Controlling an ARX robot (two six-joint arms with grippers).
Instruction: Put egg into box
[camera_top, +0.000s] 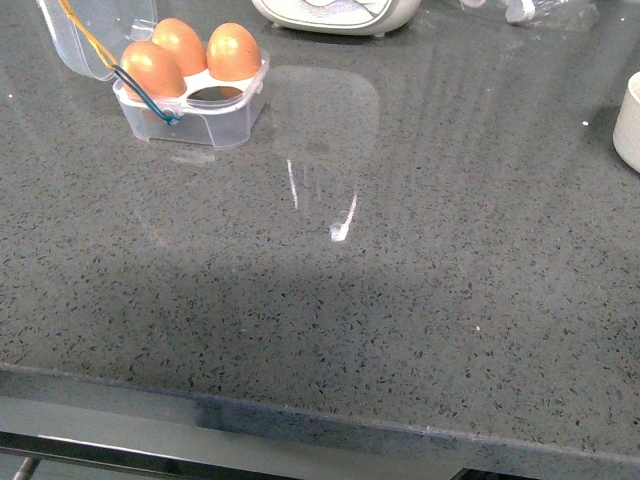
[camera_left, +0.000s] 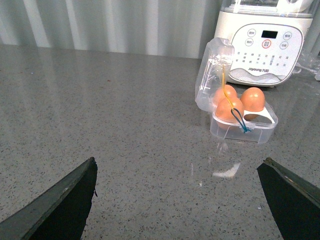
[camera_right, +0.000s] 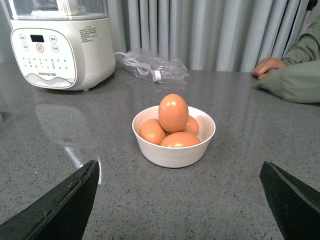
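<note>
1. While the right claw (camera_right: 180, 163) hangs above the counter (camera_right: 240, 200) with its fingers (camera_right: 65, 205) spread wide and nothing between them, the egg (camera_right: 173, 112) stands upright on three others in a bowl (camera_right: 172, 155).
2. That bowl sits ahead of the right claw, in line with the gap between the fingers but clear of both.
3. Left claw (camera_left: 178, 161) is likewise wide open and holds nothing.
4. Ahead of the left claw, nearer one finger's side and well apart from it, sits the box (camera_left: 243, 125). Its lid (camera_left: 212, 70) is tipped up and back.
5. Three of the box's cups hold boxed eggs (camera_top: 232, 52). The fourth cup (camera_top: 215, 93), at the near corner on the robot's right, shows only white tray.
6. From the front, the box is at far left and the bowl at the right edge, well apart.
7. An appliance (camera_right: 62, 47) stands at the far edge between them.
8. Behind the bowl lies a clear bag (camera_right: 155, 67). A person's hand (camera_right: 267, 66) rests on the counter further back.
</note>
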